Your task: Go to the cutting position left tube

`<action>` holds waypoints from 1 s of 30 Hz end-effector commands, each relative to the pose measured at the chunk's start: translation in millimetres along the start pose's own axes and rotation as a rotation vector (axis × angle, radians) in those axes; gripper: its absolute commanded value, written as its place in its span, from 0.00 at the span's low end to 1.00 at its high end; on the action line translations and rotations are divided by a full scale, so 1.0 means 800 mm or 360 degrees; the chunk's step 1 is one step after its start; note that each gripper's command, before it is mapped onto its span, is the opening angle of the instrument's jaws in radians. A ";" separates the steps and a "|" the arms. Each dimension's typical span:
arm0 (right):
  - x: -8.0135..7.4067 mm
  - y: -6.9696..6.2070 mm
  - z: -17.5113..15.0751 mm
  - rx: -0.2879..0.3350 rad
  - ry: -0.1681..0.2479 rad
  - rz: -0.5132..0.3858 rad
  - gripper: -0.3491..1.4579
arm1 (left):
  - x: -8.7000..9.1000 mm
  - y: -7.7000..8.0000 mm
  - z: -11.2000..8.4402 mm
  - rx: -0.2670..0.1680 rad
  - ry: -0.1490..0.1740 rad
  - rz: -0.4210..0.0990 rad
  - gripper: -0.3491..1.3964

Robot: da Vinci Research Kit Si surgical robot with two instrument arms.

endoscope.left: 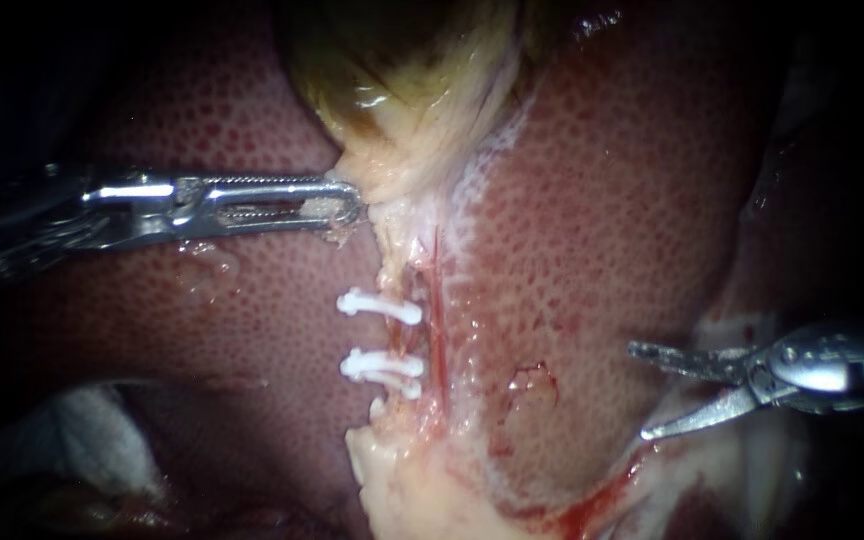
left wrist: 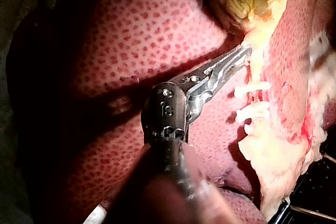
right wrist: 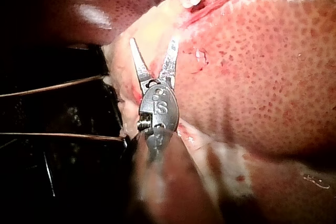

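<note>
Two instruments (endoscope.left: pixel 337 208) (endoscope.left: pixel 642 392), three white clips (endoscope.left: pixel 380 306) (endoscope.left: pixel 382 363) (endoscope.left: pixel 399 384)

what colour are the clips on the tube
The clips are white, clearest in the endoscope view.

Left instrument (endoscope.left: pixel 347 207) level, end effector clamped on gallbladder (endoscope.left: pixel 402 80) neck, right instrument (endoscope.left: pixel 640 392) end effector spread, well apart from gallbladder

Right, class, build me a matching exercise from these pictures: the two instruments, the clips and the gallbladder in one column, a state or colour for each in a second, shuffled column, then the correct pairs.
Column one
1. left instrument
2. right instrument
3. clips
4. gallbladder

Column two
A. white
B. jaws open, nothing between them
C. yellow-green
D. jaws shut on tissue just under the gallbladder

Pairs: 1-D, 2-B, 3-A, 4-C
</note>
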State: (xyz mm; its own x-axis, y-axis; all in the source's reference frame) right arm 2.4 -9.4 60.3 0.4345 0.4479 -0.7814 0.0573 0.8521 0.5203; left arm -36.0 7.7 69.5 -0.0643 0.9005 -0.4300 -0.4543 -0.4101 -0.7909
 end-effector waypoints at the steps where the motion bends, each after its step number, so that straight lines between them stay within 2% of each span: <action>1: 0.0000 0.0001 0.0000 0.0000 0.0000 0.0000 0.98 | 0.0000 0.0000 -0.0001 -0.0002 0.0000 0.0000 0.00; 6: -0.0001 0.0001 0.0000 0.0000 0.0000 0.0009 0.98 | 0.0008 -0.0002 -0.0015 -0.0015 -0.0009 -0.0004 0.00; 12: -0.0002 0.0001 0.0001 -0.0001 0.0001 0.0018 0.98 | 0.0042 -0.0001 -0.0060 0.0026 0.0004 -0.0028 0.00; 15: -0.0002 0.0002 0.0001 -0.0001 0.0001 0.0027 0.98 | 0.0060 0.0001 -0.0082 0.0035 0.0032 -0.0054 0.00; 19: -0.0002 0.0002 0.0001 -0.0001 0.0001 0.0027 0.98 | 0.0077 0.0006 -0.0102 0.0038 0.0058 -0.0042 0.00; 30: -0.0002 0.0003 0.0002 -0.0002 0.0002 0.0056 0.98 | 0.0085 0.0015 -0.0116 0.0043 0.0080 -0.0024 0.00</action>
State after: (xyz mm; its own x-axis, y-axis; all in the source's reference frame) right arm 2.5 -9.2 60.7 0.4348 0.4821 -0.7606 0.0377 0.8341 0.5503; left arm -28.7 12.0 61.6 -0.0128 0.8983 -0.4391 -0.4783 -0.3912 -0.7863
